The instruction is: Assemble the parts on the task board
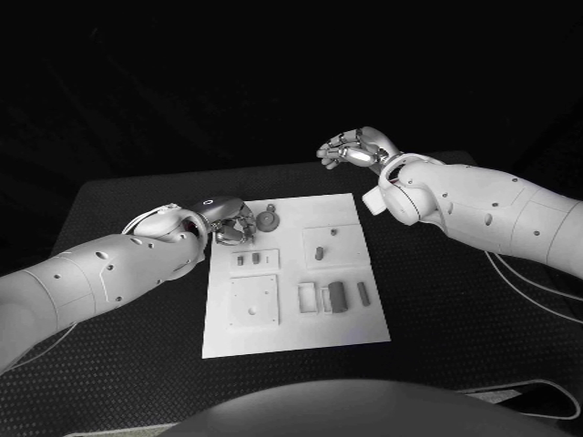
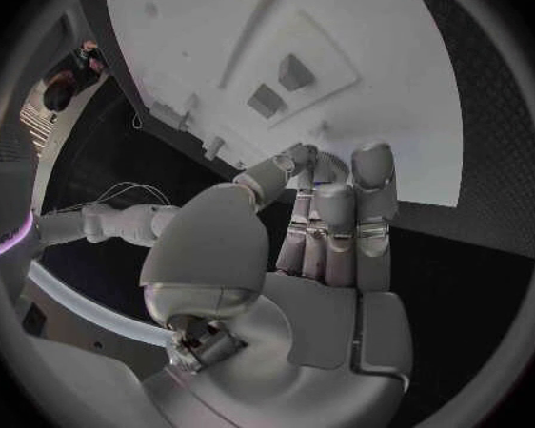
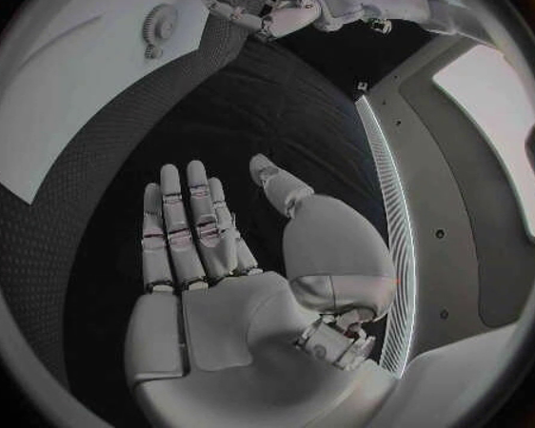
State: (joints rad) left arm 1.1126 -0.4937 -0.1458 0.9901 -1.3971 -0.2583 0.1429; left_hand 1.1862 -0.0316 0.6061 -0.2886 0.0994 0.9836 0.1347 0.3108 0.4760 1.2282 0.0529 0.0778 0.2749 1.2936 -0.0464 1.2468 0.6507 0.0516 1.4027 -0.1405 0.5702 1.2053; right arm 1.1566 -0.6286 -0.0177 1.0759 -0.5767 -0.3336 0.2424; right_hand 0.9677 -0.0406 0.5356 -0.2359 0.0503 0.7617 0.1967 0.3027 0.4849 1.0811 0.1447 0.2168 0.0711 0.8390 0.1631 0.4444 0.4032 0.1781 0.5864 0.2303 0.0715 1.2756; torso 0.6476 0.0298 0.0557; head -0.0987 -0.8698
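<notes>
**Black table, white board mid-table: parts small, grip unclear**

Black textured table [image 1: 134, 364] w/ dark room behind. Task board [image 1: 291, 328] lies flat mid-table, nearest edge bare. Going back: square plate [image 1: 255, 300] at near left, beside it a row of upright slim parts [image 1: 333, 296]. Then a small block w/ two pegs [image 1: 253, 260] and a raised pad w/ two pegs, one small [image 1: 319, 253]. Far left corner: gear-like round part [image 1: 268, 218], just beside left hand [image 1: 226, 223].

Handling, judged: parts look rigid, light, prob smooth plastic, easy to tip or slip. Best taken by fingertip pinch across narrow sides; gear by its rim.

Left hand sits at board's far left corner, fingers [image 2: 339, 219] curled in close together; can't tell if anything is pinched, tips block it. Right hand [image 1: 354, 148] off the board past its far right corner, over the table; wrist view shows palm flat, fingers [image 3: 185, 223] straight, holding nothing.

Hard to read: part shapes too small, slots vs pegs unclear.
</notes>
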